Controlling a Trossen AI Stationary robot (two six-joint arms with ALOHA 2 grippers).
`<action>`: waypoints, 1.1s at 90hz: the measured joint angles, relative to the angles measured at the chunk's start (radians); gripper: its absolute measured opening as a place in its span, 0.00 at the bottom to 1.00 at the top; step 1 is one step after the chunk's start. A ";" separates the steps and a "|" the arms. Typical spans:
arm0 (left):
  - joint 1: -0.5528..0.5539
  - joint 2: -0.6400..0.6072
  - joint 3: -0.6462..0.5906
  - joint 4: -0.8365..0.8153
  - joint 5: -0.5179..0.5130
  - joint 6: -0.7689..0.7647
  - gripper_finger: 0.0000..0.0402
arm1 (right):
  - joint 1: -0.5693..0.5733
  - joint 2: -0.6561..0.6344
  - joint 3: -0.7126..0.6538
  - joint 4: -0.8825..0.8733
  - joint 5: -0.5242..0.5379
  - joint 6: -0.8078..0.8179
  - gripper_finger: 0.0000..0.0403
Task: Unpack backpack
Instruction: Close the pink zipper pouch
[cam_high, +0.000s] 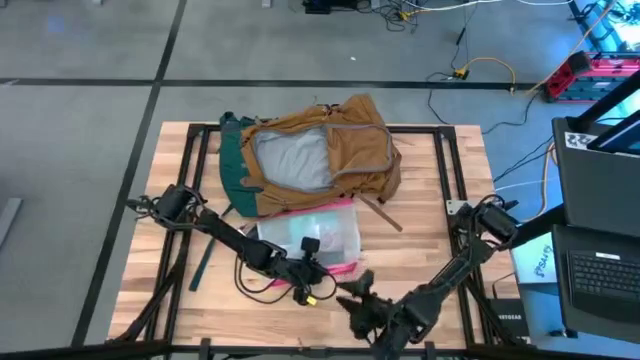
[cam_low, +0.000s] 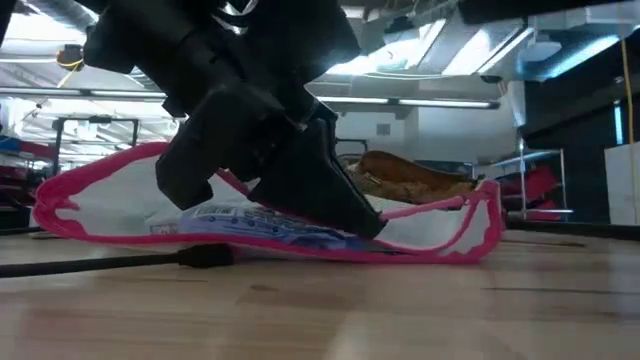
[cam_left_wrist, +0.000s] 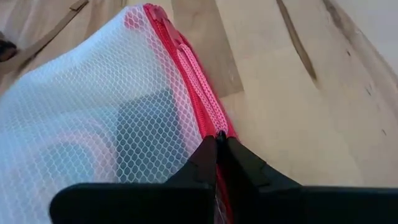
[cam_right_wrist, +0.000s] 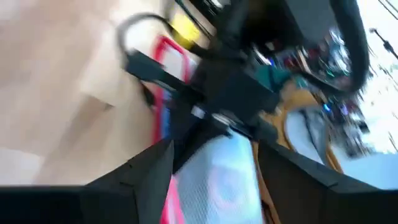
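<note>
The tan backpack (cam_high: 330, 150) with teal back lies open at the table's far middle, grey lining up; it also shows behind in the low view (cam_low: 410, 175). A clear pink-edged mesh pouch (cam_high: 320, 232) lies flat on the wood just in front of it. My left gripper (cam_high: 318, 262) is at the pouch's near edge, shut on its pink zipper edge. My right gripper (cam_high: 355, 295) hovers open near the table's front edge, just near-right of the pouch, pointing at it (cam_right_wrist: 224, 180). Nothing is between its fingers. My left gripper (cam_left_wrist: 217, 146) pinches the pouch's pink zipper edge (cam_left_wrist: 208, 118) between its two shut fingers. The fingers come in low and slanting, from the table's near left, along the zipper line. The pouch's underside (cam_low: 300, 240) rests on the table, its pink rims curling up at both ends.
A dark strap (cam_high: 205, 262) lies on the wood left of the pouch and a brown strap (cam_high: 380, 212) trails from the backpack's right. A black cable (cam_low: 90, 265) runs along the table front. A laptop (cam_high: 600, 270) stands beyond the right edge.
</note>
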 joint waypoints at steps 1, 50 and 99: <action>0.000 0.000 0.000 0.000 0.000 0.000 0.00 | -0.001 0.000 -0.003 0.015 -0.014 -0.014 0.55; -0.008 0.000 0.000 -0.029 0.004 -0.010 0.00 | -0.082 -0.086 -0.431 1.000 -0.450 -0.445 0.55; -0.008 -0.001 0.000 -0.051 0.018 -0.022 0.00 | -0.133 -0.411 -0.981 1.227 -0.266 -0.237 0.55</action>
